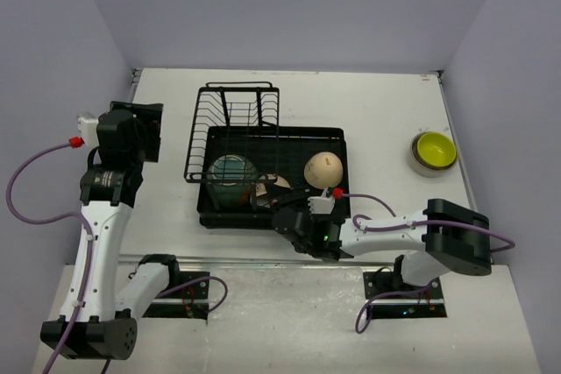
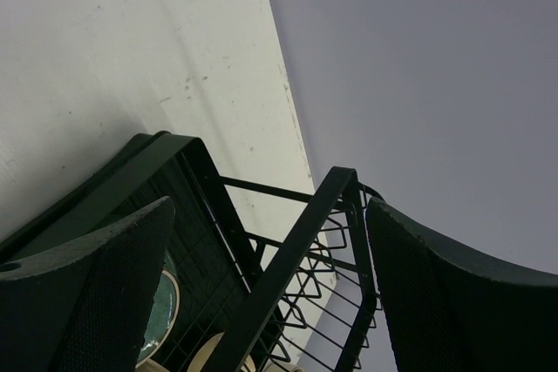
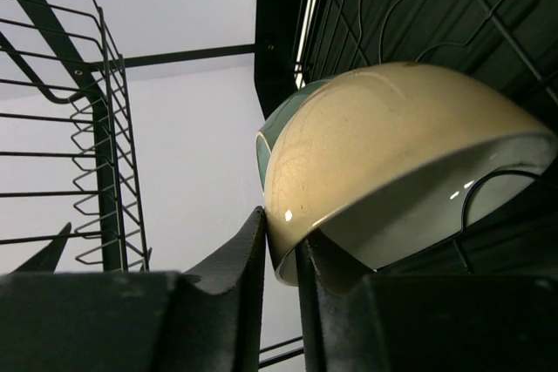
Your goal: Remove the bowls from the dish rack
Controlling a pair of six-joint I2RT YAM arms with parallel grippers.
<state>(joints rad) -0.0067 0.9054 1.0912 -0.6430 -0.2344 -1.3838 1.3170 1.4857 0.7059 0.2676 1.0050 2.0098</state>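
The black dish rack (image 1: 331, 136) stands mid-table with its wire holder (image 1: 237, 116) at the left. In it are a teal bowl (image 1: 232, 177), an upturned smooth cream bowl (image 1: 322, 169) and a tilted cream bowl (image 1: 279, 184). My right gripper (image 1: 280, 208) reaches into the rack's near side. In the right wrist view it (image 3: 281, 226) is shut on that cream bowl's rim (image 3: 392, 145), with a teal sliver (image 3: 289, 104) behind. A yellow-green bowl (image 1: 435, 150) sits on the table at right, nested in another bowl. My left gripper (image 1: 140, 133) is open and empty, left of the rack.
In the left wrist view the rack's corner (image 2: 157, 154) and wire holder (image 2: 340, 259) lie between my open fingers (image 2: 96, 276), with the teal bowl (image 2: 161, 311) below. Walls close in the table on three sides. The table's near edge runs just below the rack.
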